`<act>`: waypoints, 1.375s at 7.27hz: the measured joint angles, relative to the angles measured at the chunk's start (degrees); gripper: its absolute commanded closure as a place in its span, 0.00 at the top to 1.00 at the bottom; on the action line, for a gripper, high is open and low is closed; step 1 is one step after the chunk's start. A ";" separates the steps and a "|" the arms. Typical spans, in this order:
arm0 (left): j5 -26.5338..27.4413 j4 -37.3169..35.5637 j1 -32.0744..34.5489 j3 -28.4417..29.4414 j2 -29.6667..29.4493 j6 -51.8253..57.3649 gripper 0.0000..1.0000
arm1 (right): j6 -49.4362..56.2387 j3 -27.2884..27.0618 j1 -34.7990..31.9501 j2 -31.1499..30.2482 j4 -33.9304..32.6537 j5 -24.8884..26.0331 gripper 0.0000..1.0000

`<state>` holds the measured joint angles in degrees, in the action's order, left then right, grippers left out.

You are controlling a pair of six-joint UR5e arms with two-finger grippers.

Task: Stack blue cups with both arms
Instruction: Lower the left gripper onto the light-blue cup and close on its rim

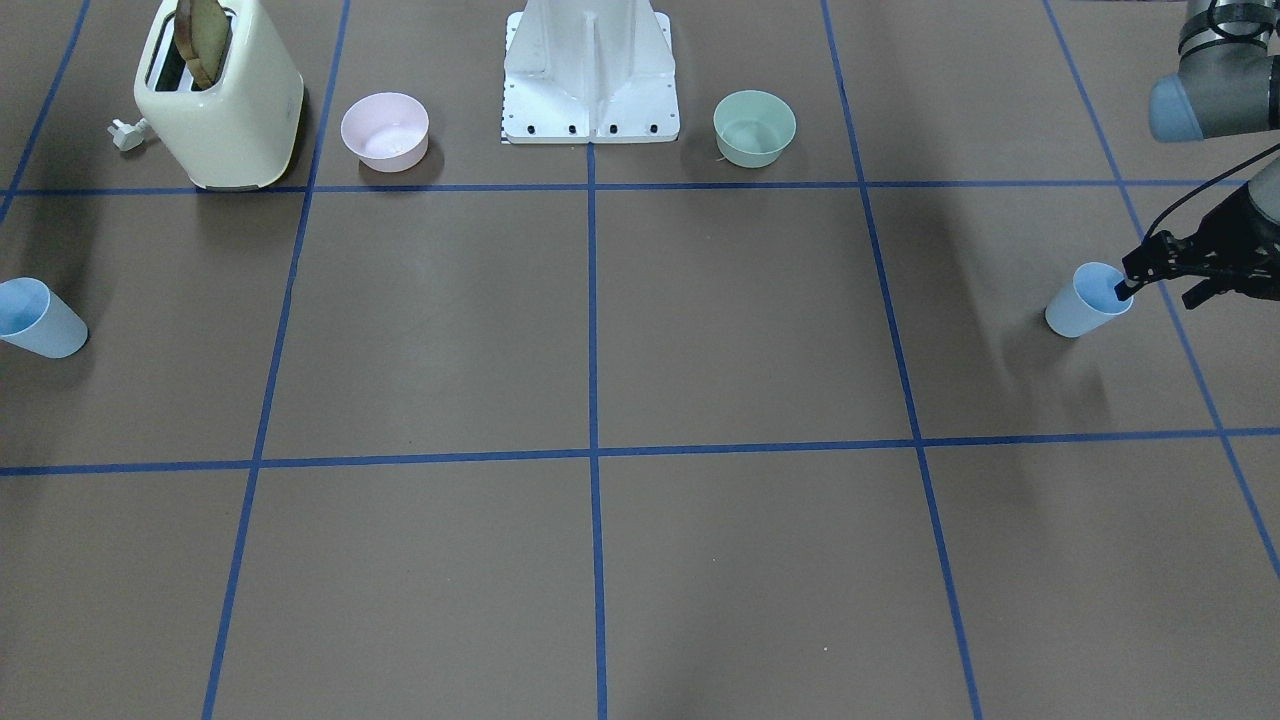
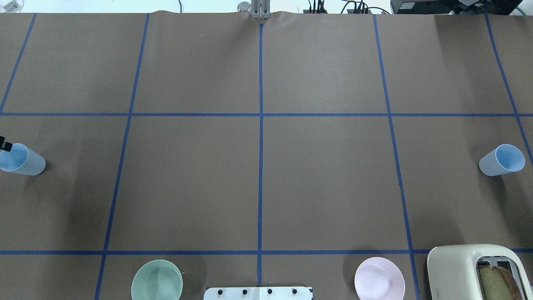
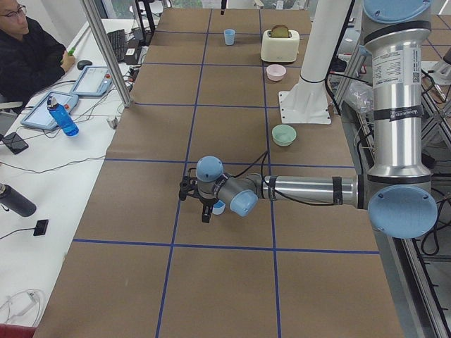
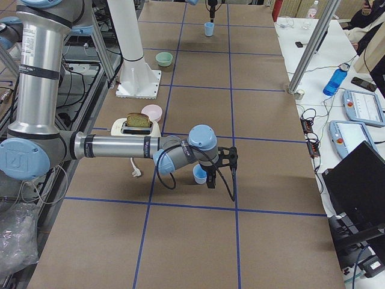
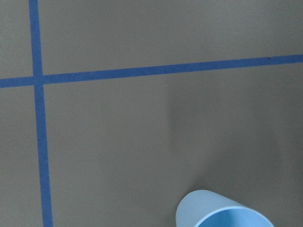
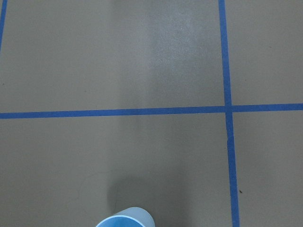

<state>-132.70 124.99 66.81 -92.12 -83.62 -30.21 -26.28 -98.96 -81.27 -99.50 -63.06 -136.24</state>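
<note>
Two cups stand upright at opposite ends of the surface (image 1: 640, 330), well apart, so no stacking has begun. The step in hand appears to be each arm securing its own cup.

The left-hand blue cup (image 1: 1085, 303) sits at the left gripper (image 1: 1160, 295), whose fingers (image 1: 1126, 289) are spread. Both tips are still above and beside the cup, so the cup wall does not yet lie between them.

The right gripper (image 4: 221, 173) hovers just beside the right-hand blue cup (image 4: 200, 174). Only the side view shows it, with its fingers apart. Its wrist camera catches only the cup's rim at the bottom edge.

To do this well, the left arm should probably sink a little deeper before closing, so the pinch lands below the rim and not on its lip. The squeeze should be gentle, since a light tapered tumbler is likely to tip or skid if nudged sideways. The cup should then be lifted straight up. For the stack, one cup should stay level as the base while the other is lowered onto it squarely, with the rims centred.
</note>
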 measured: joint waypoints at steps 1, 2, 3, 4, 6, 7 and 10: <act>-0.01 0.03 -0.73 0.03 -0.01 0.00 0.97 | 0.00 0.01 -0.01 0.07 -0.07 0.02 1.00; 0.00 0.02 -1.28 0.10 0.00 0.03 0.97 | 0.00 0.02 -0.02 0.13 -0.11 0.06 1.00; 0.14 0.00 -1.70 0.17 0.02 0.05 0.97 | 0.00 0.02 -0.02 0.16 -0.13 0.08 1.00; 0.35 0.00 -2.07 0.22 0.03 0.06 0.92 | 0.00 0.02 -0.02 0.18 -0.13 0.09 1.00; 0.54 0.01 -2.64 0.27 0.04 0.06 0.58 | 0.00 0.00 -0.03 0.18 -0.13 0.09 1.00; 0.67 0.03 -2.78 0.27 0.03 0.06 0.38 | 0.00 0.00 -0.02 0.18 -0.14 0.09 1.00; 0.84 -0.05 -3.62 0.79 -0.41 0.08 0.00 | 0.00 0.04 -0.02 0.24 -0.19 0.09 1.00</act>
<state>-131.85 124.94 63.20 -91.33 -84.03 -30.13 -26.28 -98.92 -81.30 -99.26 -63.25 -136.14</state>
